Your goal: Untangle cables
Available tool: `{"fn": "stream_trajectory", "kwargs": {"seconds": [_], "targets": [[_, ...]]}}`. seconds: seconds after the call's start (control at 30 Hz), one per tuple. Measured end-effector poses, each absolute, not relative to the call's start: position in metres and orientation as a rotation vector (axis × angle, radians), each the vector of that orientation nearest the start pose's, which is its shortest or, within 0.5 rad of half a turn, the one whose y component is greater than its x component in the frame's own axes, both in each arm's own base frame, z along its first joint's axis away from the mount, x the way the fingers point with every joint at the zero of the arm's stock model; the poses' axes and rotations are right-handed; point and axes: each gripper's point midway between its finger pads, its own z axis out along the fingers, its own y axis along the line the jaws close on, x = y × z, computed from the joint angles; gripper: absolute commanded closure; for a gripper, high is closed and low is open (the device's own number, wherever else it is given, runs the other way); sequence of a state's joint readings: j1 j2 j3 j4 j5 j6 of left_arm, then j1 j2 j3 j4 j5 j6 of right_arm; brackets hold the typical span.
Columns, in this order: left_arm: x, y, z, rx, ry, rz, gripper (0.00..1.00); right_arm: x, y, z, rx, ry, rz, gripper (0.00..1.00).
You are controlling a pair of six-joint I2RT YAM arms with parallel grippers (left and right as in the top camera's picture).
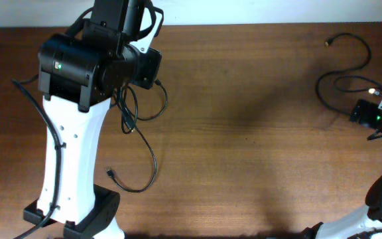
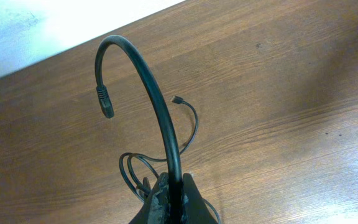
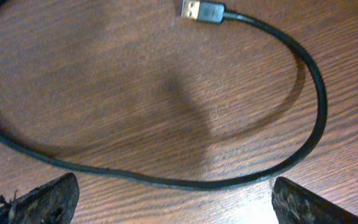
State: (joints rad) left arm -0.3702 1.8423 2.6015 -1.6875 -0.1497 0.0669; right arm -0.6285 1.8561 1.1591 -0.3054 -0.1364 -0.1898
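My left gripper [image 2: 174,188] is shut on a black cable [image 2: 154,93] that arcs up from the jaws and hooks over to a black plug [image 2: 105,102] hanging in the air. Under it, thin black cables [image 2: 129,174] lie looped on the wooden table, one ending in a small plug [image 2: 178,99]. From overhead these loops [image 1: 132,119] trail down to a plug [image 1: 111,172]. My right gripper [image 3: 174,186] is open just above another cable [image 3: 309,93], which lies in a wide curve between the fingers and ends in a gold-tipped USB plug [image 3: 197,10]. That cable [image 1: 350,66] curls at the far right.
The left arm's white and black body [image 1: 78,133] covers the left side of the wooden table [image 1: 244,146] and hides its own gripper from overhead. The right arm's wrist [image 1: 373,113] sits at the right edge. A pale wall [image 2: 30,31] lies beyond the table's far edge.
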Motion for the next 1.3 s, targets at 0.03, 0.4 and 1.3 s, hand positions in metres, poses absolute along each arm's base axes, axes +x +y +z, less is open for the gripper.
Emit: {"fn": "stream_trajectory", "kwargs": {"seconds": [0.03,0.4,1.3], "targets": [[0.357,-0.111,0.385,0.479,2.439,0.059,1.00,0.380,-0.248,0.050,0.507,2.509,-0.141,0.01],[0.357,-0.111,0.385,0.478,2.439,0.059,1.00,0.353,-0.281,0.048,1.286,2.246,-0.231,0.02],[0.356,-0.114,0.384,0.487,2.440,0.037,1.00,0.357,-0.316,0.024,1.719,1.807,-0.252,0.96]]}}
